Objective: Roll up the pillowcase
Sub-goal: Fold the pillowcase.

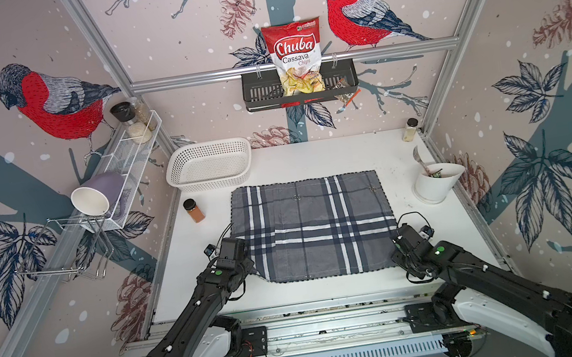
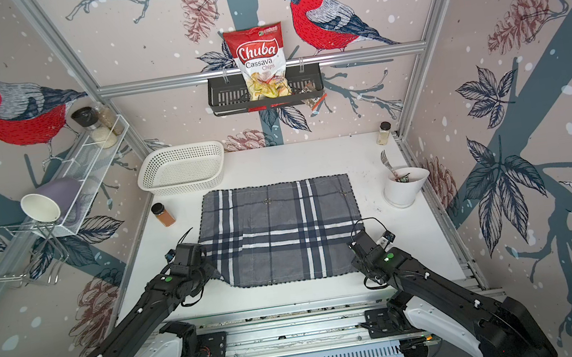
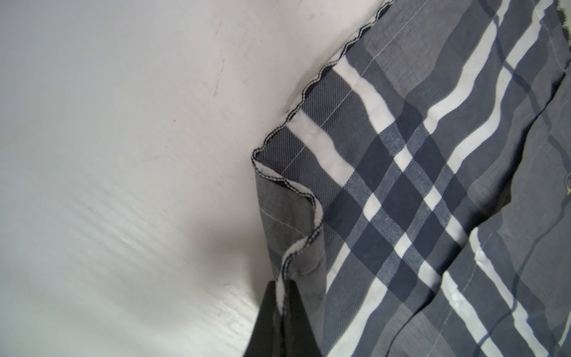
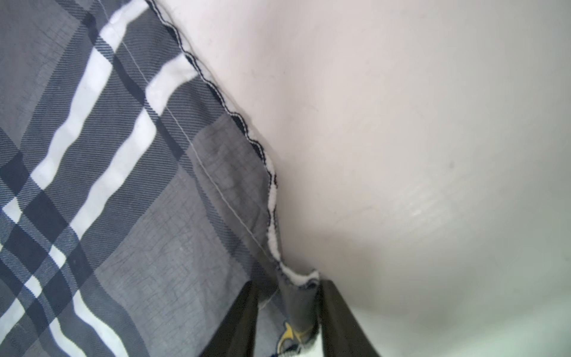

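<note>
This is looking like a robot lab cell posing as a kitchen: aluminium frame (image 1: pixel 188 78) boxing in printed bird wallpaper (image 1: pixel 57 104), chips bag (image 1: pixel 294 50) sitting at 12 o'clock, spice shelf (image 1: pixel 119 160) at 10.

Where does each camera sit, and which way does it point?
Top views: overhead at the front, looking down at the pillowcase on the table; left arm and right arm show.
Left wrist: on the left arm, facing the left gripper pinching the pillowcase's edge.
Right wrist: on the right arm, facing the right gripper straddling its edge.
Shared: all show the pillowcase.
</note>
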Controlling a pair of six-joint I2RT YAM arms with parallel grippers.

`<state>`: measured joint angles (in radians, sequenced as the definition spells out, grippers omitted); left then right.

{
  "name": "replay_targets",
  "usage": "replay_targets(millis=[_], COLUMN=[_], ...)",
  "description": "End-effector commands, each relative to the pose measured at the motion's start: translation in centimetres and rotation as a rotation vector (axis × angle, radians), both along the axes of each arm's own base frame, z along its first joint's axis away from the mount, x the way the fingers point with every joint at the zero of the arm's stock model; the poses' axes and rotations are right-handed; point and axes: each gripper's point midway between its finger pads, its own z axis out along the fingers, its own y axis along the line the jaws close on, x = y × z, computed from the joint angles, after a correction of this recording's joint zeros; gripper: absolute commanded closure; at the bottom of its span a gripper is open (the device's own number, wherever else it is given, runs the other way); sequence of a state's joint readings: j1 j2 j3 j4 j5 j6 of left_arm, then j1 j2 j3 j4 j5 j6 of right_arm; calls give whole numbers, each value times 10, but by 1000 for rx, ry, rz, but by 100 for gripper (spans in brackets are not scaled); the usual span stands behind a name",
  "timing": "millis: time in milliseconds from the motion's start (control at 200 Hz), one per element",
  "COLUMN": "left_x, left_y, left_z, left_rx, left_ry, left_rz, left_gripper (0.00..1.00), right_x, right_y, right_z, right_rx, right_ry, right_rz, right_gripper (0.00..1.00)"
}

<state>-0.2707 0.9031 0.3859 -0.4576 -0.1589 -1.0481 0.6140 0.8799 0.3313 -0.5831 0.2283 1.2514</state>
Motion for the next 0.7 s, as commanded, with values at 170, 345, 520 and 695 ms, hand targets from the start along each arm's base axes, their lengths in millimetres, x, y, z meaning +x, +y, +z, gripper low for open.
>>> replay_targets(millis=[170,345,520,695], left_x=[1,3,4,5], left_y=[-2,3,4,7], left_z=[12,42,65,90], left_rx=[-35,-34,-41,-18], left_ry=[-78,-211,-298,-356], left_rz=[-9,4,-8,-22], left_gripper=[100,100,100,100], right_x=[2,12,19,23], right_y=[3,0,0,-5], right_z=[12,46,73,105], right_rx=[-14,-21,-2,-15], right_ry=[-15,-110,-194,-264], right_rz=[76,74,77,89], right_gripper=[100,100,100,100])
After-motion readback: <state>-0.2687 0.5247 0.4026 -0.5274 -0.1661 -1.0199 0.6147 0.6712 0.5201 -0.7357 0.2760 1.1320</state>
